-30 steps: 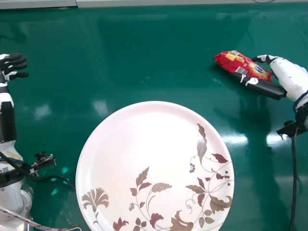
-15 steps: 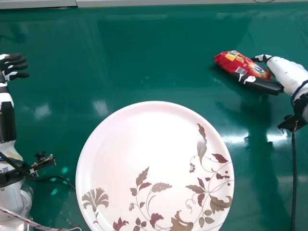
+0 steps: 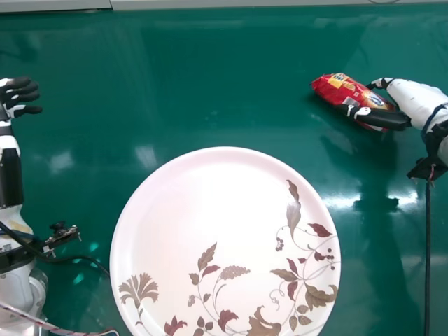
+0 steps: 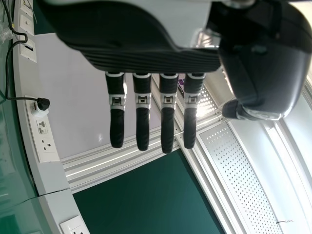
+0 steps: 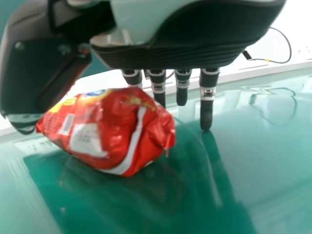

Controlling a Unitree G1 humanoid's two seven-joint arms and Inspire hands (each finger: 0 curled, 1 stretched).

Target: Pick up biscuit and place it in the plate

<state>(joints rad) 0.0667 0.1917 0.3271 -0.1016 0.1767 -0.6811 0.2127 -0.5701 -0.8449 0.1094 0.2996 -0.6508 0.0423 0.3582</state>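
The red biscuit packet lies tilted on the green table at the head view's upper right. My right hand is at its right end, with one dark digit along the near side and another at the far side. In the right wrist view, the packet sits between the thumb and the straight fingers of my right hand; it hides part of some fingers. My left hand stays open at the far left, its fingers straight in the left wrist view. The flowered white plate holds nothing.
The plate stands at the near centre, left of and nearer than the packet. A black cable hangs from the right arm, and other cables run by the left arm. A pale ledge borders the table's far side.
My right wrist and forearm have shifted slightly away from the near edge, and the near digit has turned a little along the packet. The packet and left hand have stayed in place.
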